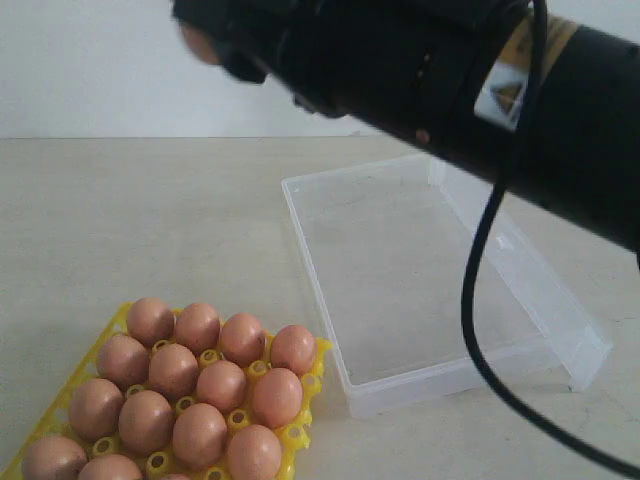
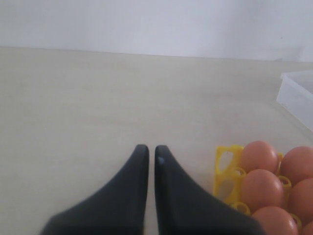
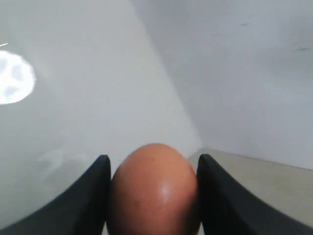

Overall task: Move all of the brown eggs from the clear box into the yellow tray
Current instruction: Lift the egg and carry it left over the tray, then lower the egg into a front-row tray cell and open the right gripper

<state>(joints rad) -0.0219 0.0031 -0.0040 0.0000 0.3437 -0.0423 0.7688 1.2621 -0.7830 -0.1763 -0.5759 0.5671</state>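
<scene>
Right wrist view is showing the right gripper point(image 3: 154, 160) pinching one brown egg point(image 3: 154, 193) between its two dark fingers point(image 3: 95, 196), which are pressing against the shell on either side, with pale wall behind. In the exterior view the right arm point(image 1: 450, 70) is stretching across the upper part of the frame, high over the table point(image 1: 120, 220), with a black cable point(image 1: 475, 300) hanging from it and a blurred orange patch showing at its far tip. Below it the clear box point(image 1: 420, 290) is lying on the table, its hinged lid point(image 1: 545, 295) folding out on the side away from the yellow tray point(image 1: 296, 436). The tray is sitting just beside the box, and the other brown eggs point(image 1: 200, 385) are resting in its cells in rows of four, the nearest row being cut by the frame edge. The left gripper point(image 2: 147, 149) is held well above the table, to the left of the tray, its fingers pressing almost together and gripping nothing.
</scene>
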